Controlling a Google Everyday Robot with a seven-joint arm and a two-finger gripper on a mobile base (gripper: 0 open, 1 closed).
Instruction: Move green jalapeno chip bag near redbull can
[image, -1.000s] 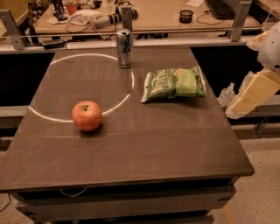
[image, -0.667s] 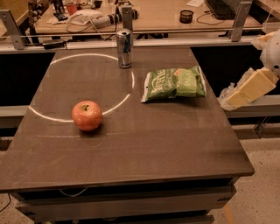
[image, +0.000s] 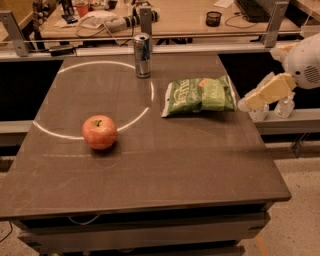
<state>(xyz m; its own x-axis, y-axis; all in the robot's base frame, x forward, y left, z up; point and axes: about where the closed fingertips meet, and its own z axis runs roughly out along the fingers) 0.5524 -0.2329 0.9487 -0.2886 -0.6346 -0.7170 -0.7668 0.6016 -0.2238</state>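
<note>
Here the green jalapeno chip bag is laid flat on the right part of the bench, apart from the redbull can, which is stood upright near the far edge. The hand is held just beyond the bag's right end; whether it is apart or together cannot be told. An apple is seen at the left.

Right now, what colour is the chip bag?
The chip bag is green with white lettering, seen in the camera view; the gripper is just off its right edge.
</note>
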